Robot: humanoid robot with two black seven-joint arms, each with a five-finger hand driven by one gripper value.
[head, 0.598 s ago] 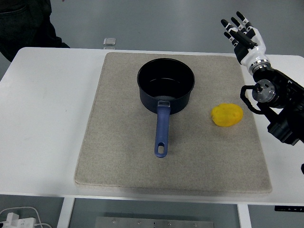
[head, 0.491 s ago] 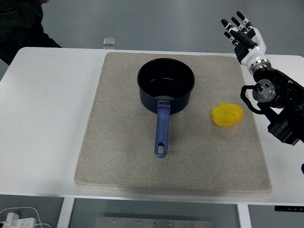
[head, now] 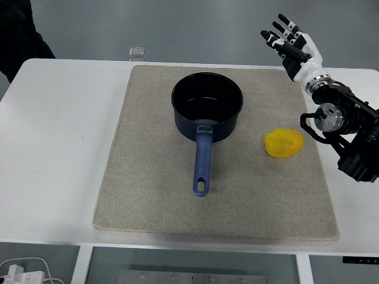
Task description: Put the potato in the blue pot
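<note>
The right robot hand (head: 291, 42) hung open and empty – fingers spread – beyond the yellow potato (head: 283, 144), well apart from the dark-blue long-handled pot (head: 206, 107).

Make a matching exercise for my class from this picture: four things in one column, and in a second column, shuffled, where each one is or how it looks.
Column one:
1. potato
2. blue pot
3. right hand
4. mat

Column two:
A. grey-beige, spread flat on the white table
B. raised past the table's far right corner, fingers spread, holding nothing
C. yellow, lying on the mat to the right of the pot
D. empty, handle pointing toward the near edge

Pairs: 1-C, 2-D, 3-B, 4-A
</note>
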